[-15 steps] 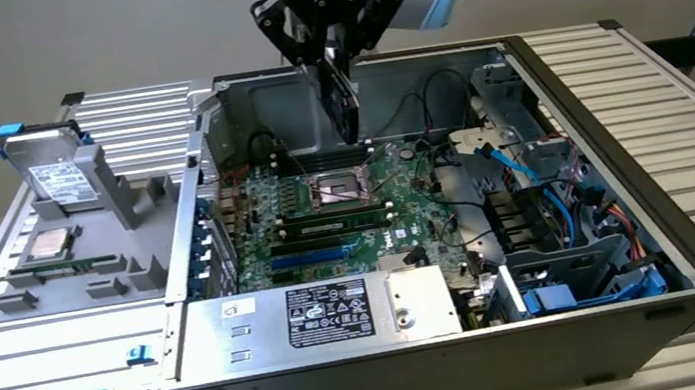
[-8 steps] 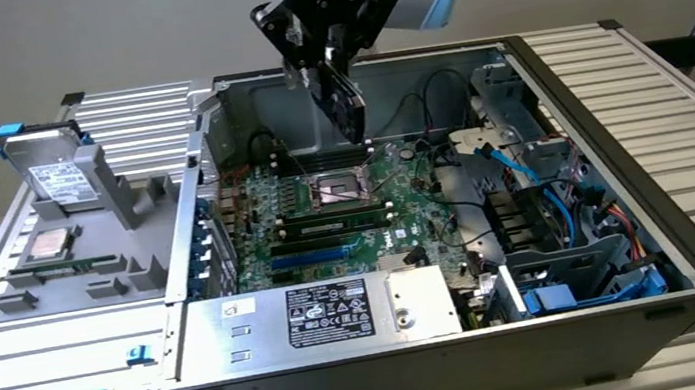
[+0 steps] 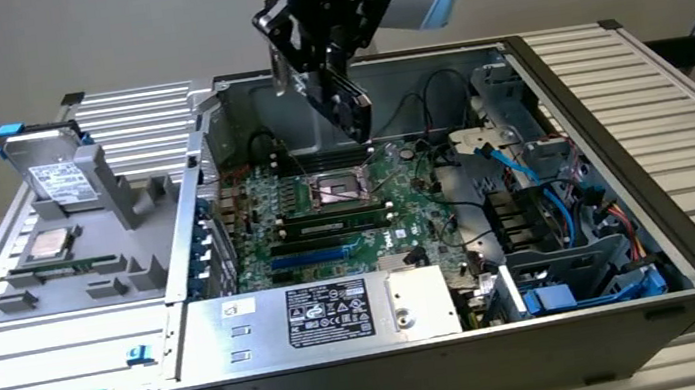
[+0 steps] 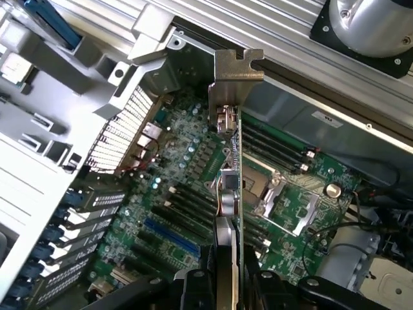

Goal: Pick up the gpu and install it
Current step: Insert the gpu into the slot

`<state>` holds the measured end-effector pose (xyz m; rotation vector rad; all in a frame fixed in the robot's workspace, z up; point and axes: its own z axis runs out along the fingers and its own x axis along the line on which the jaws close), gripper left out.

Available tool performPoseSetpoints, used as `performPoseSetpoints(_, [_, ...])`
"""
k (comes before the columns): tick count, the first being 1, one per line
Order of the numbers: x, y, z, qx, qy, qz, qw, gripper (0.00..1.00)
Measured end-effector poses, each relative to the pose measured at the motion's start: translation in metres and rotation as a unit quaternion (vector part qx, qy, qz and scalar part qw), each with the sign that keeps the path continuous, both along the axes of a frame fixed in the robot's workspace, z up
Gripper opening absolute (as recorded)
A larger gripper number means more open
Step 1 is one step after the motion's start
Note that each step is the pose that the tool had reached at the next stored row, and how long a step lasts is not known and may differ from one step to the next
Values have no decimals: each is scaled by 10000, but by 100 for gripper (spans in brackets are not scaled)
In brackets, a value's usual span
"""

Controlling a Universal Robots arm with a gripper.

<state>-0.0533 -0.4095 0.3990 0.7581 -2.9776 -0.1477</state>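
Carrying is the step in hand: claw (image 3: 327, 61) clenched on the gpu (image 3: 350, 104), held on edge above the far part of the motherboard (image 3: 421, 218) inside the case (image 3: 413, 388), unseated, and seating likely calls for squaring its edge over a slot.

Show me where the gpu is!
In the exterior view, the gpu hangs in the gripper, above the motherboard inside the open case.

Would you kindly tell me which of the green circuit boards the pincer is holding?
The gpu: it hangs on edge from the shut pincer above the open case, whereas the motherboard lies flat inside it, untouched.
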Motion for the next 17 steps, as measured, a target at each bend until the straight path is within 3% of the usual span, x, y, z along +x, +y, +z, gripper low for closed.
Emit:
performPoseSetpoints(5, [0,0,-9,0,0,455,9990,28])
performPoseSetpoints(9, [0,0,-16,0,0,814,9967,28])
performPoseSetpoints(13, [0,0,-24,0,0,1177,9930,28])
performPoseSetpoints(17, [0,0,-30,0,0,1539,9881,28])
